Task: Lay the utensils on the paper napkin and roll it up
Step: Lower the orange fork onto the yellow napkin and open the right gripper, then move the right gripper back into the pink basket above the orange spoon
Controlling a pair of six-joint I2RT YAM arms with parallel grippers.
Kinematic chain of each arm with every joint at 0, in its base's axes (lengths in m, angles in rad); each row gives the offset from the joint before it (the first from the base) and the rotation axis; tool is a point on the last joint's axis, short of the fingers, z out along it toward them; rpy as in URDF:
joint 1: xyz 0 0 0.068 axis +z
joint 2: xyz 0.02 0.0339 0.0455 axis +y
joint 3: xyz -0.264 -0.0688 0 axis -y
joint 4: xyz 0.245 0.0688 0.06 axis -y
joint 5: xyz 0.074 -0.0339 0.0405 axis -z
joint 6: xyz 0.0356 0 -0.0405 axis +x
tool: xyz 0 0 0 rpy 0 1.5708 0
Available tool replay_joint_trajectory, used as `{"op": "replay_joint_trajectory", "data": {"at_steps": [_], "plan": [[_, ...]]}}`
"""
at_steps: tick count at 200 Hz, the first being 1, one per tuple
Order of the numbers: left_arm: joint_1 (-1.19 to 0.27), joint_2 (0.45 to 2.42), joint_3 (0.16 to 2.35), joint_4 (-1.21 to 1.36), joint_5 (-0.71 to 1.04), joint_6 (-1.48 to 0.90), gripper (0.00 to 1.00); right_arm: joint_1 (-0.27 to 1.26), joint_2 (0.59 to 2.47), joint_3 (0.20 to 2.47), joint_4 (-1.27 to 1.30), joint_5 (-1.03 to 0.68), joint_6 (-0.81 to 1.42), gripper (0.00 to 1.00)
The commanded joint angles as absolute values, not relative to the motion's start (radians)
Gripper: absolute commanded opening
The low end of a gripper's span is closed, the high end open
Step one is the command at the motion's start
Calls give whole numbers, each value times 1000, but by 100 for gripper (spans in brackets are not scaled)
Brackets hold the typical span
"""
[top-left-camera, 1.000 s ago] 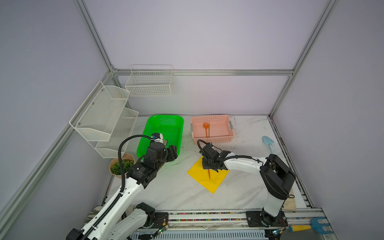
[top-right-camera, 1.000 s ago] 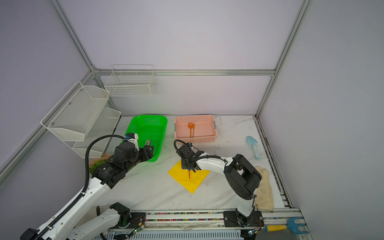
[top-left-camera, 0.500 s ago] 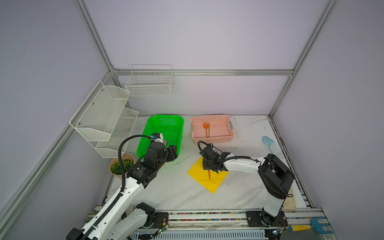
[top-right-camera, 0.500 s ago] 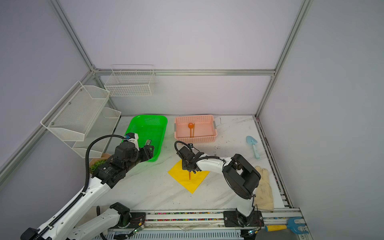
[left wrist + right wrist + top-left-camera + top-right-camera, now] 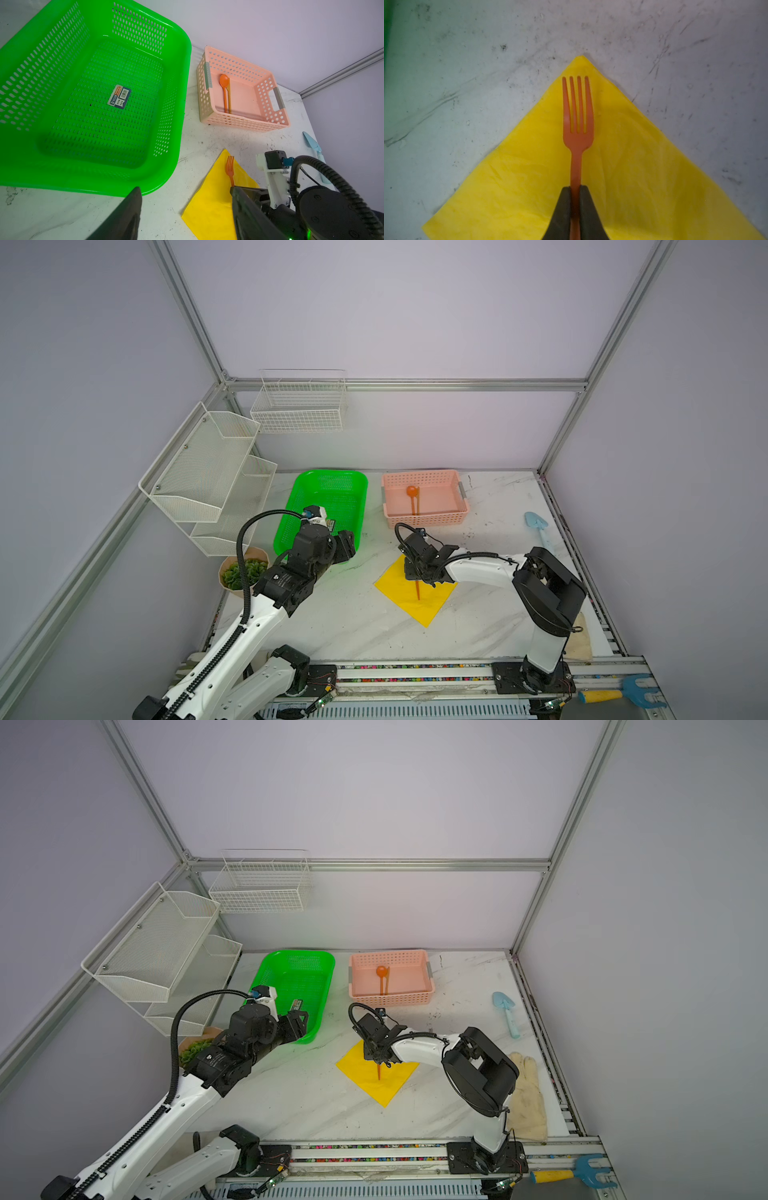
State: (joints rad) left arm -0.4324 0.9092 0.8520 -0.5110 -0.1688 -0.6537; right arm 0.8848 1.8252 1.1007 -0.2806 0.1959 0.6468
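Note:
The yellow paper napkin (image 5: 399, 587) (image 5: 365, 1077) lies as a diamond on the marble table. My right gripper (image 5: 575, 188) (image 5: 419, 572) is shut on the handle of the orange fork (image 5: 578, 124) (image 5: 229, 169). It holds the fork low over the napkin (image 5: 633, 176), with the tines toward the napkin's far corner. I cannot tell whether the fork touches the paper. The orange spoon (image 5: 413, 497) (image 5: 224, 91) lies inside the pink basket (image 5: 426, 519). My left gripper (image 5: 185, 189) (image 5: 347, 545) hangs open and empty by the near corner of the green basket.
A green basket (image 5: 361, 506) sits left of the pink one. White wire racks (image 5: 208, 472) and a potted plant (image 5: 241, 572) stand at the left. A light-blue trowel (image 5: 538, 526), a beige glove (image 5: 525, 1094) and a blue rake (image 5: 615, 695) lie to the right.

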Motion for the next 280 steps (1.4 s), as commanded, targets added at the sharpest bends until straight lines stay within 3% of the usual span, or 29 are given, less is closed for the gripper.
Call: {"op": "replay_joint_trajectory", "data": {"at_steps": [1,40,67,85,110,159,180,221,272,280], "plan": [[-433,892,826,-475,-177,-651,68,892,1839,1094,-295,222,665,12],[-433,883,825,-476,-177,-652,68,893,1853,1101,-297,218,663,14],[-433,879,826,-479,-185,-646,68,893,1856,1109,-310,221,663,21],[-434,876,825,-479,-186,-645,69,893,1852,1116,-322,224,662,30],[-434,873,825,-480,-188,-645,69,897,1824,1137,-344,233,657,31],[-432,852,843,-487,-207,-627,69,892,1695,1291,-438,276,598,39],[-432,848,844,-476,-204,-618,69,816,1687,1375,-442,252,536,43],[-433,864,834,-470,-166,-618,69,635,1841,1642,-455,187,421,42],[-434,838,814,-466,-151,-598,69,509,2281,2202,-635,109,332,38],[-434,831,811,-467,-149,-595,69,502,2355,2297,-676,100,326,32]]}}
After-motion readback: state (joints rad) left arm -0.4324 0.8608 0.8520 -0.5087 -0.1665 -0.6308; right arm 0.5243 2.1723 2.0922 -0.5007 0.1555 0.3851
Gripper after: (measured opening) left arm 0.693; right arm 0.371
